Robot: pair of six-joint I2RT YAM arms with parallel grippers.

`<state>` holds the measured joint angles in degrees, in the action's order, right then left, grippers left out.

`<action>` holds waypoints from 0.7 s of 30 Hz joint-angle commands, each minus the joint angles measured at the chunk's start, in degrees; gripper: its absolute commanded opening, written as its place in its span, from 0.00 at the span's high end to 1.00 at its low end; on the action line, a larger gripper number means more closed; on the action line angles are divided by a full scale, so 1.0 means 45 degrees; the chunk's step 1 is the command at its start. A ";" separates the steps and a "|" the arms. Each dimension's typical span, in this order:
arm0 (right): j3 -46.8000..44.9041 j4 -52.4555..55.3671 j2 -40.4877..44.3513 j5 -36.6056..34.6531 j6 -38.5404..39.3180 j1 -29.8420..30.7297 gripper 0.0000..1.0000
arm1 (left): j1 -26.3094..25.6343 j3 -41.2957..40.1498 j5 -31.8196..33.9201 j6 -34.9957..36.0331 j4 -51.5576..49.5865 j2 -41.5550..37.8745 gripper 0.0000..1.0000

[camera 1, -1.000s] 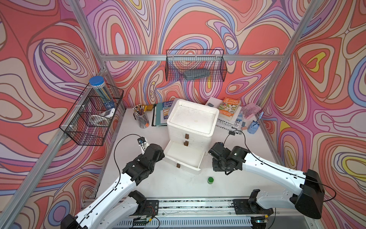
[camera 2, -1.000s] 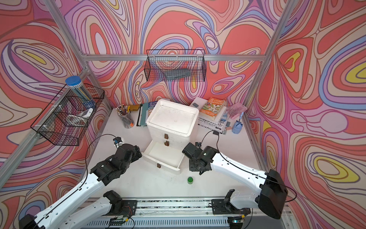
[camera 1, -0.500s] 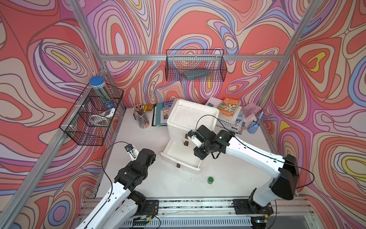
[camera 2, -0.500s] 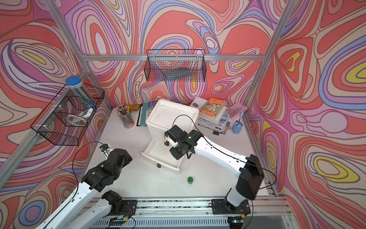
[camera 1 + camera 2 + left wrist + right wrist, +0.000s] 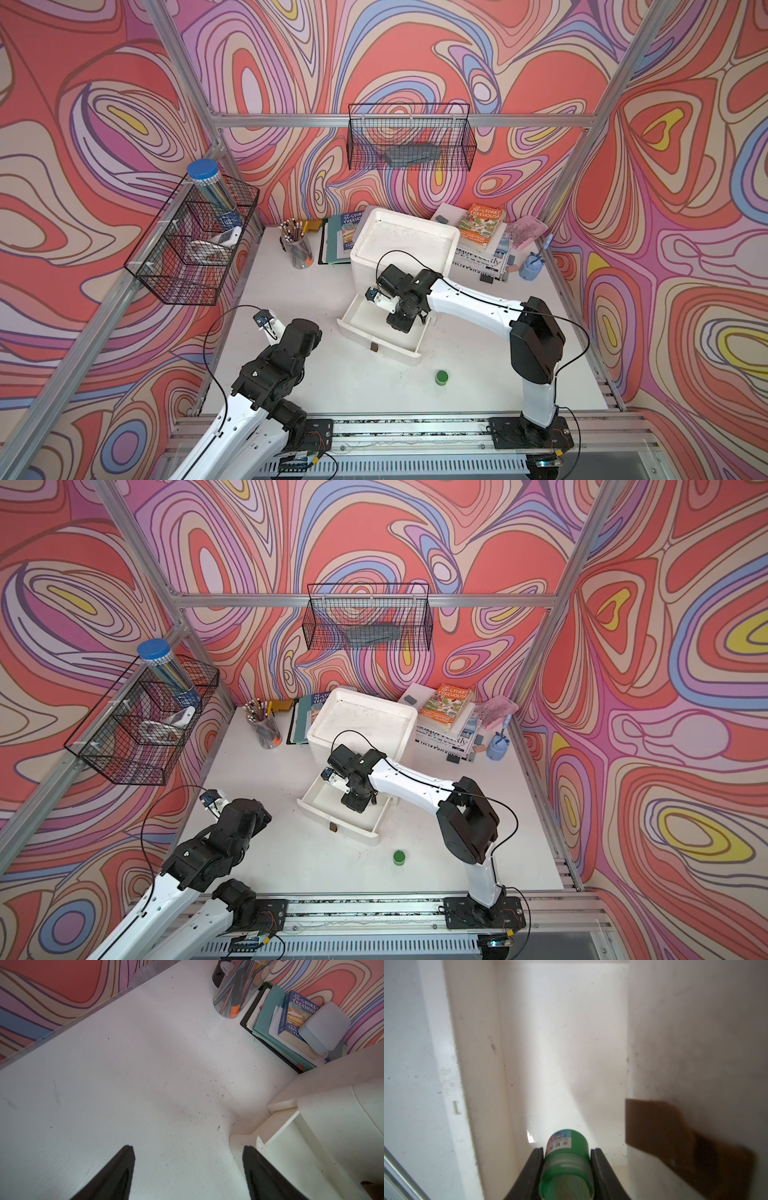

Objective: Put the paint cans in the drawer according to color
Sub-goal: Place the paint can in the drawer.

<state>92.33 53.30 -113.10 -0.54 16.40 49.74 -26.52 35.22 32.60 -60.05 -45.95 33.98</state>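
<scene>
Green can (image 5: 566, 1165) | pinched in right tool (image 5: 567, 1149) | prob. inside open drawer (image 5: 395, 351)

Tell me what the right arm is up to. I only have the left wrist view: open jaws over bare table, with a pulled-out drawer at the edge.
Observer: In the right wrist view the right gripper is shut on a green paint can.
Operator: Where is it holding the can?
Observer: In both top views the gripper sits over the open drawer pulled out from the white drawer unit.
Operator: Are any cans out on the table?
Observer: A second green can stands upright on the table in front of the drawer, apart from both arms.
</scene>
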 commanded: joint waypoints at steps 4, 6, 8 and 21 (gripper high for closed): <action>-0.0407 -0.1286 -0.0646 0.0118 0.0751 0.0062 0.91 | 0.0090 0.0159 0.0175 0.0187 -0.0266 0.0300 0.20; -0.0587 -0.1392 -0.0788 0.0119 0.0862 0.0073 0.89 | 0.0085 0.0255 0.0197 0.0292 -0.0268 0.0338 0.20; -0.0773 -0.1510 -0.0929 0.0109 0.0980 0.0076 0.85 | 0.0093 0.0317 0.0197 0.0363 -0.0229 0.0359 0.20; -0.0125 -0.1798 -0.0556 -0.0240 0.0837 0.0246 0.49 | 0.0084 0.0966 -0.0132 0.1476 -0.0176 0.0496 0.19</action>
<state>89.52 45.93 -117.54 -0.62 20.25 50.54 -26.52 37.58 32.27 -56.49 -45.93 36.07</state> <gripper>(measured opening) 0.504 0.810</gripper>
